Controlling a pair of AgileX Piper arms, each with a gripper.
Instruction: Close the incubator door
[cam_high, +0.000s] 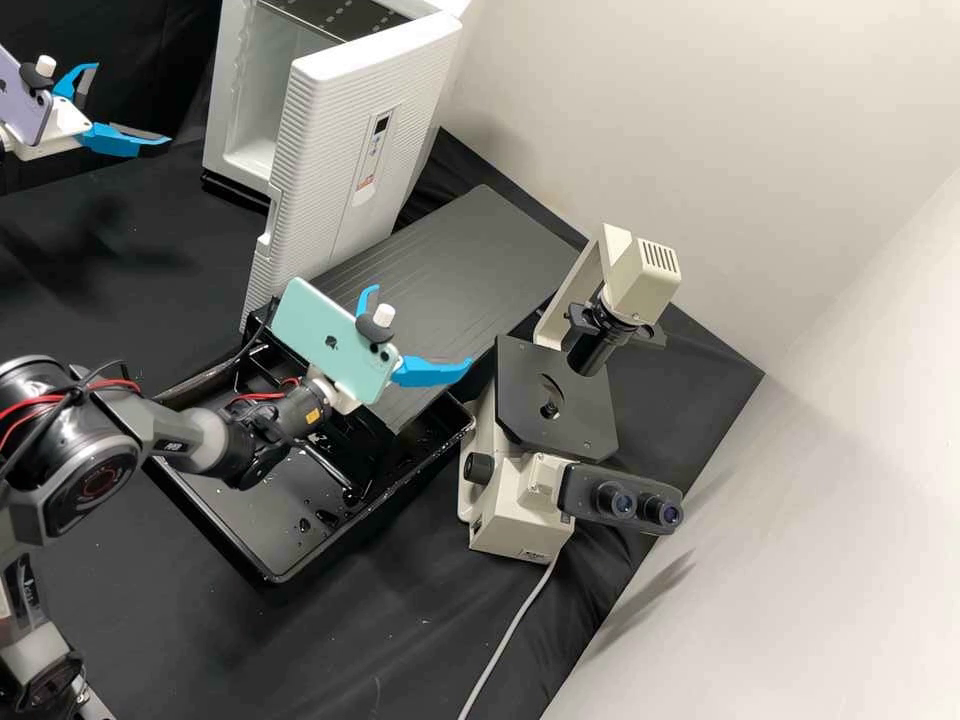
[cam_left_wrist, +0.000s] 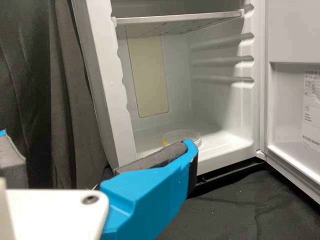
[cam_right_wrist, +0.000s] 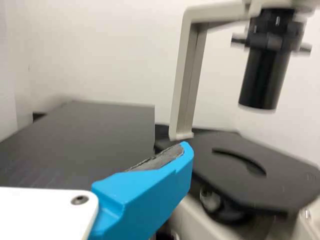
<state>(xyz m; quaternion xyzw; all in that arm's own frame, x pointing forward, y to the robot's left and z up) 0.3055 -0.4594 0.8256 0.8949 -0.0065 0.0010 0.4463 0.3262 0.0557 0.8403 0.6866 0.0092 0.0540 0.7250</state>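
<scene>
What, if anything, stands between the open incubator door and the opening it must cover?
Nothing visible stands there, except perhaps the left gripper, before the opening; the incubator door might meet it. The petri dish sits inside, apparently clear.

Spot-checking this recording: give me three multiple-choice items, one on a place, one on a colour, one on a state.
1. Where is the clear dish?
A) On the microscope
B) Inside the incubator
C) In the black tray

2. What colour is the phone on the right arm?
A) Red
B) Orange
C) Mint green

3. How is the incubator door?
A) Open
B) Shut
C) Detached

1 B: it lies on the incubator's floor; 2 C: its back is pale green; 3 A: swung out, interior exposed.
</scene>
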